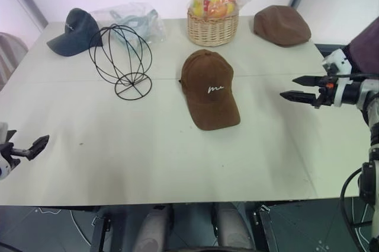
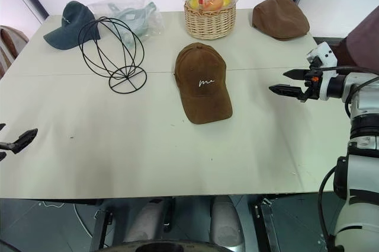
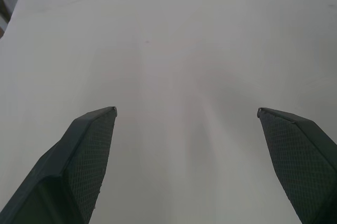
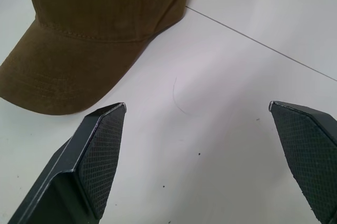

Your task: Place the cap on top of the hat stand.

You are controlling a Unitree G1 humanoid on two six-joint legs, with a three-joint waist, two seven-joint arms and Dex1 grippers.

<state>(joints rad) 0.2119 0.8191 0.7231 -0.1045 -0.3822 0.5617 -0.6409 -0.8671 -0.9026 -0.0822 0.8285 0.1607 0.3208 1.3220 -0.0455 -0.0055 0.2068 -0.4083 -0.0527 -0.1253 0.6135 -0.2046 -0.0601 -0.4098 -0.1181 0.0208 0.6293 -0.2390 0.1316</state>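
Observation:
The brown cap (image 1: pixel 208 89) with white script lies flat in the middle of the table, brim toward me. Left of it stands the black wire hat stand (image 1: pixel 121 60), bare. My right gripper (image 1: pixel 294 88) hovers open to the right of the cap, pointing at it, apart from it; the right wrist view shows the cap's brim (image 4: pixel 73 71) beyond its spread fingers. My left gripper (image 1: pixel 37 145) is open above the table's near left edge, far from both, with bare tabletop between its fingers (image 3: pixel 89 155).
A dark grey cap (image 1: pixel 75 31) and a clear plastic bag (image 1: pixel 133 21) lie at the back left. A wicker basket (image 1: pixel 212 25) of fruit stands at the back centre, a plain brown flat cap (image 1: pixel 281 25) at the back right. The white table (image 1: pixel 148 157) has a seam across it.

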